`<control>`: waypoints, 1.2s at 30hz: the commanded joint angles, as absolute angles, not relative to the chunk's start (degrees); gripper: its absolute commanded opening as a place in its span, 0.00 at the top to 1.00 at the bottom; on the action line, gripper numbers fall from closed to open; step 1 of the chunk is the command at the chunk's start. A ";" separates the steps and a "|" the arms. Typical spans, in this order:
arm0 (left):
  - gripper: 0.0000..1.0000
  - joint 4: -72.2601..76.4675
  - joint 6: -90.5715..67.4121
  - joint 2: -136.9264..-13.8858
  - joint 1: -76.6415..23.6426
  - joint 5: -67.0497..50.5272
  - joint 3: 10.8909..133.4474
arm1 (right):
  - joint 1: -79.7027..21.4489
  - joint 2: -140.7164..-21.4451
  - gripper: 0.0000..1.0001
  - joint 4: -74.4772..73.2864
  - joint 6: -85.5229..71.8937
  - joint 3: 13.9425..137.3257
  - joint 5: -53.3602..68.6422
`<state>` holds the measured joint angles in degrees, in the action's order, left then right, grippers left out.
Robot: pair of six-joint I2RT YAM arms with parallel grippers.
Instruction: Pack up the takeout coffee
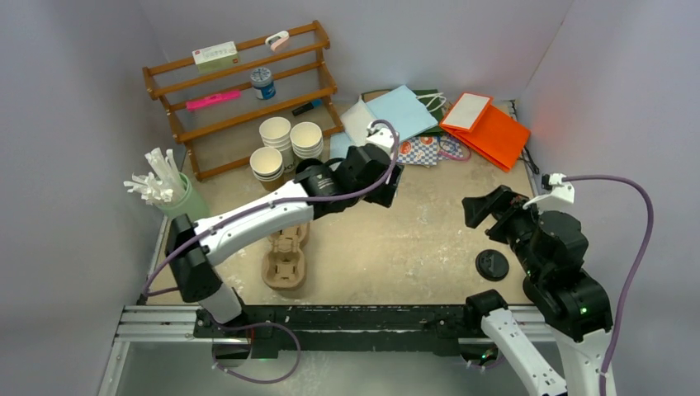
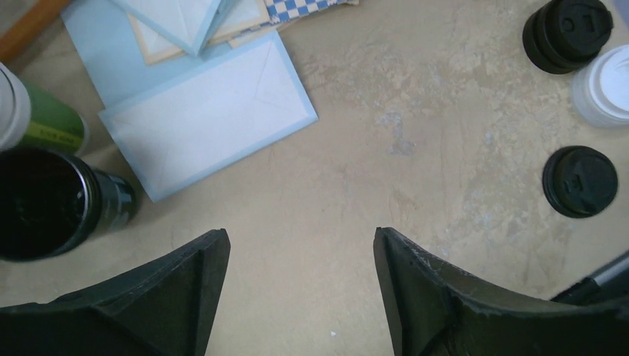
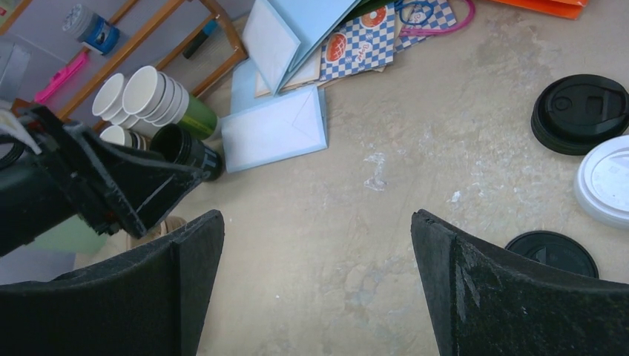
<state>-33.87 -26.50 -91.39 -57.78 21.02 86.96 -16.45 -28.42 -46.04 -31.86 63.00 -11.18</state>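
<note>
Seen from above, two robot arms reach over a beige table (image 1: 413, 239). The left gripper (image 2: 299, 245) hovers near the table's middle, its fingers spread wide and grasping nothing — only bare tabletop shows between them. The right gripper (image 3: 317, 222) hangs over the right side, its fingers likewise released and empty.

A stack of round white lids lies on the table's right side. It sits between a black-lidded object (image 3: 580, 113) and a flat black lid (image 3: 552, 252), close to both; in the overhead view the right arm hides it.

Beside the left gripper stands an open black cup (image 2: 52, 204), next to a pale blue paper bag (image 2: 208, 111) lying flat. Stacked white cups (image 1: 275, 132) stand before a wooden rack (image 1: 248, 113) at the back left.
</note>
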 commanded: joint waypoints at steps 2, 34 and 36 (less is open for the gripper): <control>0.29 -35.68 -17.93 -98.50 -56.19 26.53 97.82 | -16.61 -29.90 0.03 -45.10 -29.49 65.24 -11.21; 0.11 -21.29 -42.61 -140.71 -44.83 36.07 129.14 | -17.86 -33.35 0.03 -41.98 -27.91 63.64 -7.38; 0.11 -17.86 -40.24 -141.73 -44.78 36.64 129.33 | -18.07 -33.40 0.03 -41.89 -27.61 63.55 -7.46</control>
